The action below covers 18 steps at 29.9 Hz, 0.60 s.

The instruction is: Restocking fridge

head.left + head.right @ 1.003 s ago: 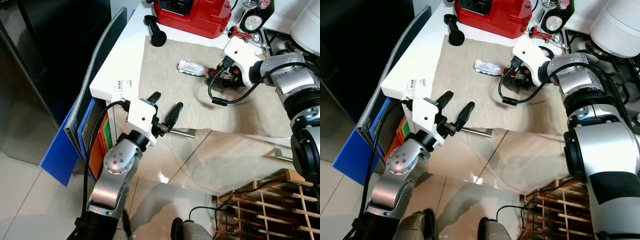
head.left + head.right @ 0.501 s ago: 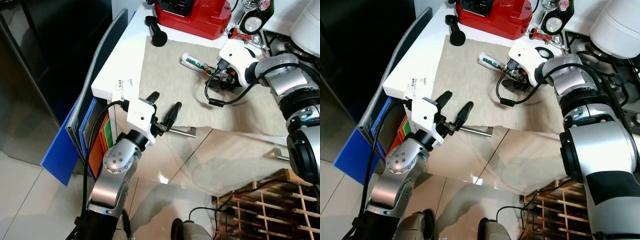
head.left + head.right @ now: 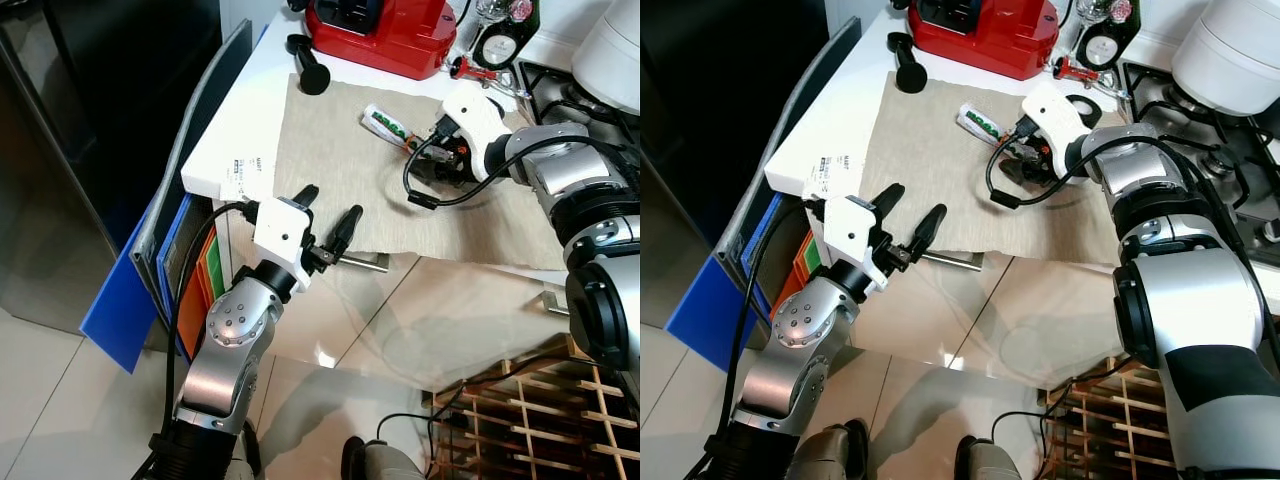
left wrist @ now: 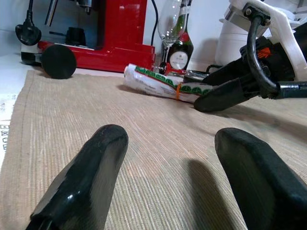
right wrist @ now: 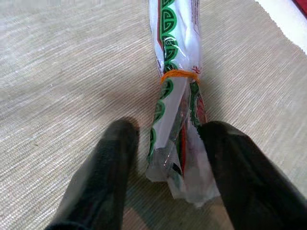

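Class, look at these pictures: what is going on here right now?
The robot's right end effector sits on the beige mat, its open fingers on either side of the loose end of a green-and-white plastic packet tied with an orange band. The left end effector hovers open at the mat's near edge.

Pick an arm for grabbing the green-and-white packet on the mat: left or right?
Right. The right claw is open astride the packet's twisted end on the mat; the left claw hangs open over the mat's near edge.
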Motion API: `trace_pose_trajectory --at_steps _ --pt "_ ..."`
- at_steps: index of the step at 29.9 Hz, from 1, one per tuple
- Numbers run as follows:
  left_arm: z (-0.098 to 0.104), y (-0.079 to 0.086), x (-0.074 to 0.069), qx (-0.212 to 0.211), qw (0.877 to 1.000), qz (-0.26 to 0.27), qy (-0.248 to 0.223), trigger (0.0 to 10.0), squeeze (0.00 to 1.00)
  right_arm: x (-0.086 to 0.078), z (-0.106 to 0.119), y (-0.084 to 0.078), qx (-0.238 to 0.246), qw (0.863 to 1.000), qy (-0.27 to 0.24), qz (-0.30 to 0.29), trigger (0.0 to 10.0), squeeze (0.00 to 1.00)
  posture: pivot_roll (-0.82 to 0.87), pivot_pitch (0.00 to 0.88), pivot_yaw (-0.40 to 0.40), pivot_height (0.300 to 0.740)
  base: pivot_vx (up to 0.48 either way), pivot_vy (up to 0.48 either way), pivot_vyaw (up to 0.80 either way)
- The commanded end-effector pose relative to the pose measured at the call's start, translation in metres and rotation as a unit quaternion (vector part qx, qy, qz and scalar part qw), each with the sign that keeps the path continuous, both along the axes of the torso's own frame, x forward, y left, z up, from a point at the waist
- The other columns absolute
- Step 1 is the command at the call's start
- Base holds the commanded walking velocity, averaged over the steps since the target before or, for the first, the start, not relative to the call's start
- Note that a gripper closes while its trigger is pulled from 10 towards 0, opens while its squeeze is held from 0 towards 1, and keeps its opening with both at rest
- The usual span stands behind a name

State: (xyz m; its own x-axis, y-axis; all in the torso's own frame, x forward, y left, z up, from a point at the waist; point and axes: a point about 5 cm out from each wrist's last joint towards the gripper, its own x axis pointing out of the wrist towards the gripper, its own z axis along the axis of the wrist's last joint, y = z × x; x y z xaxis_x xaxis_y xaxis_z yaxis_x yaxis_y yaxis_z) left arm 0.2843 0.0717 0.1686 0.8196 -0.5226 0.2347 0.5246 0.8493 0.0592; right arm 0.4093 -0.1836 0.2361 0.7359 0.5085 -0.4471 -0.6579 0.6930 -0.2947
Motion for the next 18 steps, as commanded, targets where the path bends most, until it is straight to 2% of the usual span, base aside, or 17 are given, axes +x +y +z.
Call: trace_pose_trajectory --at_steps 1,2,3,6,9,14,18 --pt "-0.002 -0.003 0.000 -0.001 1.000 -0.004 0.008 10.0 0.00 -0.005 -0.023 -0.005 0.008 0.999 0.045 -0.012 0.0 0.00 0.11 0.169 -0.135 0.740 0.000 0.000 0.00" --pt "-0.002 -0.003 0.000 -0.001 1.000 -0.004 0.009 10.0 0.00 -0.005 -0.022 -0.006 0.012 0.999 0.044 -0.015 0.0 0.00 0.11 0.169 -0.135 0.740 0.000 0.000 0.00" --pt "-0.002 -0.004 0.001 0.000 1.000 -0.003 0.009 10.0 0.00 -0.004 -0.020 -0.009 0.043 0.998 0.034 -0.040 0.0 0.00 0.11 0.171 -0.139 0.740 0.000 0.000 0.00" --pt "-0.002 -0.004 0.001 0.000 1.000 -0.003 0.010 10.0 0.00 -0.003 -0.020 -0.013 0.058 0.996 0.027 -0.062 0.0 0.00 0.11 0.172 -0.141 0.740 0.000 0.000 0.00" --pt "-0.002 -0.004 0.002 0.000 1.000 -0.002 0.009 10.0 0.00 -0.001 -0.014 -0.015 0.096 0.992 0.002 -0.085 0.0 0.00 0.10 0.170 -0.140 0.740 0.000 0.000 0.00" --pt "-0.001 -0.004 0.003 0.001 1.000 -0.001 0.007 10.0 0.00 0.003 0.006 -0.012 0.146 0.984 -0.050 -0.088 0.0 0.00 0.10 0.167 -0.139 0.740 0.000 0.000 0.00" --pt "0.000 -0.003 0.004 0.001 1.000 -0.001 0.006 10.0 0.00 0.005 0.021 -0.006 0.165 0.981 -0.079 -0.063 0.0 0.00 0.10 0.163 -0.134 0.740 0.000 0.000 0.00"
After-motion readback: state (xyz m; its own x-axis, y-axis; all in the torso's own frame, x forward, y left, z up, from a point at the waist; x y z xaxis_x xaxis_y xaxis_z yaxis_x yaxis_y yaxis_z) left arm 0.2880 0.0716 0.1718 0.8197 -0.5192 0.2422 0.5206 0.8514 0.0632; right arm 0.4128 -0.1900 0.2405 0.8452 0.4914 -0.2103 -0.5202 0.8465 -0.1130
